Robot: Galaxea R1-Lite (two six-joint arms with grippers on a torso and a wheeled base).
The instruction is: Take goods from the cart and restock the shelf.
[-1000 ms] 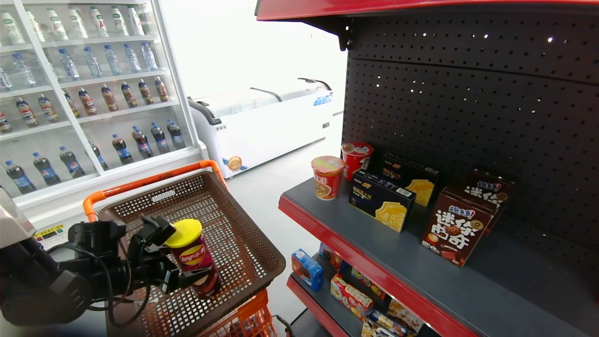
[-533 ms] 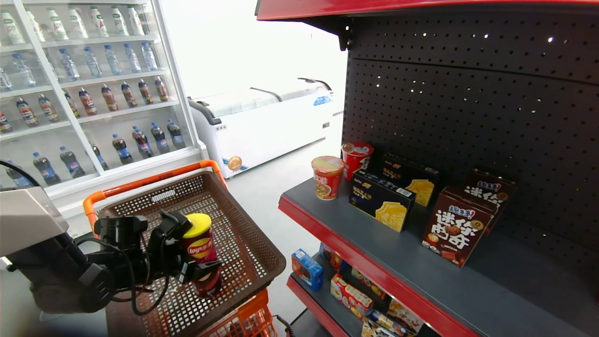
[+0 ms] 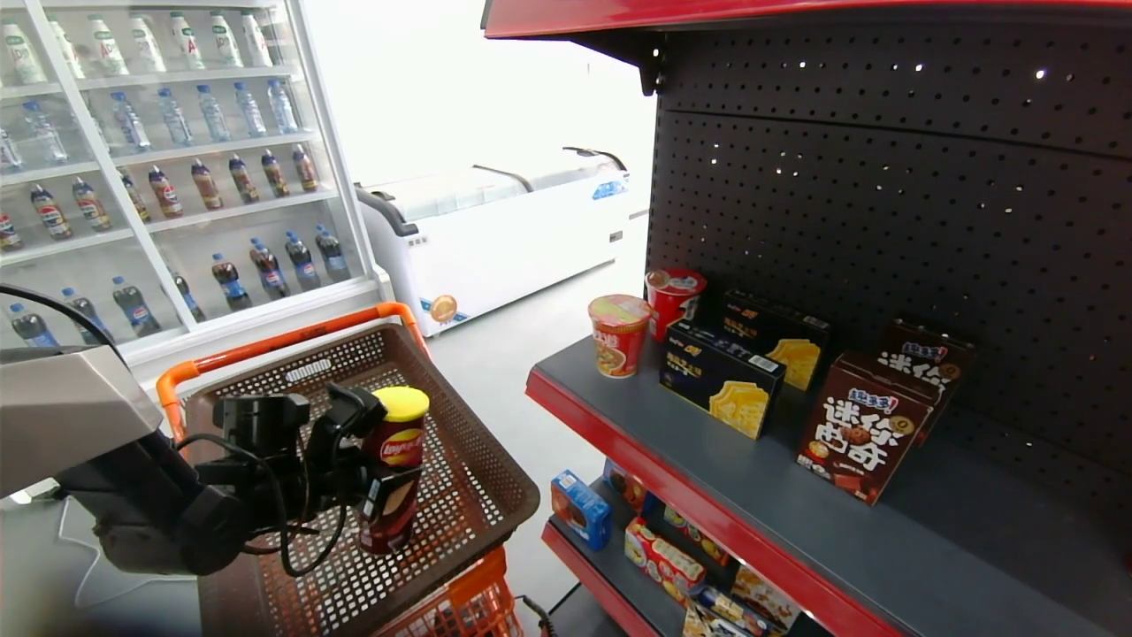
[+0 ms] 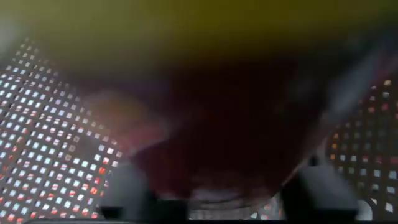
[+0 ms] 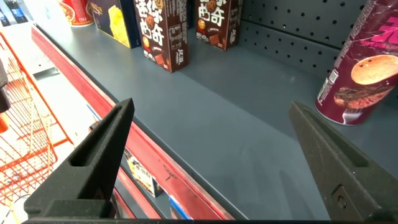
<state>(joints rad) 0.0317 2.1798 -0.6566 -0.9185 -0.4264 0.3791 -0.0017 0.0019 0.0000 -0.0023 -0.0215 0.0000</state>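
Note:
My left gripper [image 3: 376, 464] is shut on a dark red chip can [image 3: 393, 469] with a yellow lid, as it stands upright in the brown cart basket [image 3: 478, 460]. In the left wrist view the chip can [image 4: 211, 124] looms close and blurred between the fingers [image 4: 127, 193]. My right gripper [image 5: 211, 155] stands open above the grey shelf board [image 5: 236, 118], with nothing between its fingers. A second dark red chip can [image 5: 357, 68] stands on that shelf by the pegboard.
The shelf [image 3: 752, 478] holds two cup noodles [image 3: 619, 334], dark biscuit boxes [image 3: 721, 376] and brown cookie boxes [image 3: 862, 429]. Snack packs [image 3: 659, 553] fill the lower shelf. A drinks fridge [image 3: 159, 177] and chest freezer [image 3: 495, 230] stand behind the cart.
My left arm has moved to the right, and the chip can still stands in the basket. The can has turned more upright.

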